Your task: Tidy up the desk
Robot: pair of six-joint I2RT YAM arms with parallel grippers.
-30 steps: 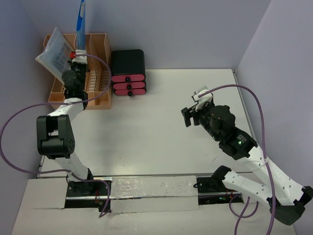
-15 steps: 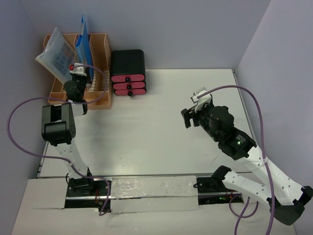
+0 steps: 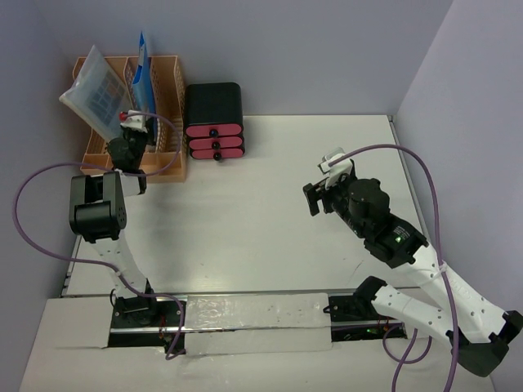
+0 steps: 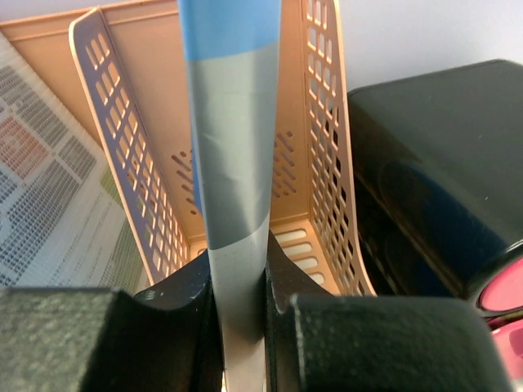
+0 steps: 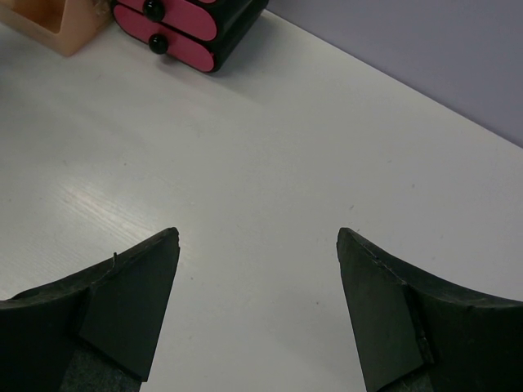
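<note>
No legible text; print on sheet (image 4: 41,204) unreadable.

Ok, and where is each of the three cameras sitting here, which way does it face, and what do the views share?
Top external: above and behind the bases, looking down on the desk; the left arm and right arm show.
Left wrist: on the left arm, facing into the peach file rack; the left gripper clamps a thin blue-and-grey item.
Right wrist: on the right arm, looking down across bare desk; the right gripper is open, holding nothing.
Shared: the black box with pink drawers appears in all three.
</note>
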